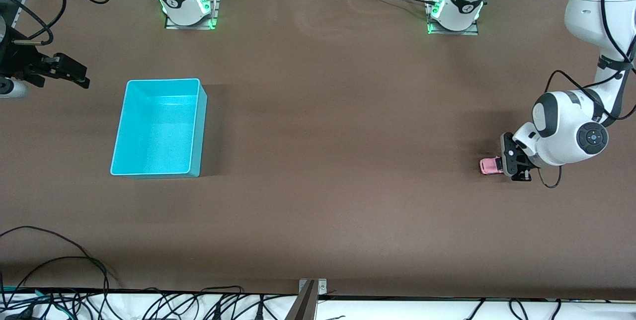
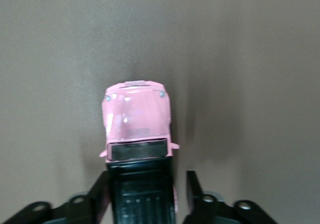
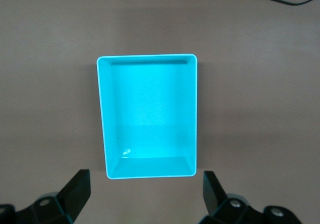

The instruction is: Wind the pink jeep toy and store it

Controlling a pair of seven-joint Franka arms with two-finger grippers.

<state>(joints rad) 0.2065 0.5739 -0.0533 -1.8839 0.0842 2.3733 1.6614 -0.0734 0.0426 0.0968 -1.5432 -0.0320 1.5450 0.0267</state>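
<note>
Pink jeep toy [image 2: 137, 119] between left tool [image 2: 145, 194] fingers

Pink jeep toy [image 1: 490, 166] upright on table [image 1: 318, 186]

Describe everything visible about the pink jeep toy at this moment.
The pink jeep toy is a tiny light-pink car with a glossy hood, a dark windshield and a black roof. It looks like hard plastic or metal. It sits upright on the brown table toward the left arm's end, far from the cyan bin. The left gripper is at its rear. One finger looks pressed to the roof's side, the other stands off. Its wheels are hidden, and nothing else touches it.
</note>
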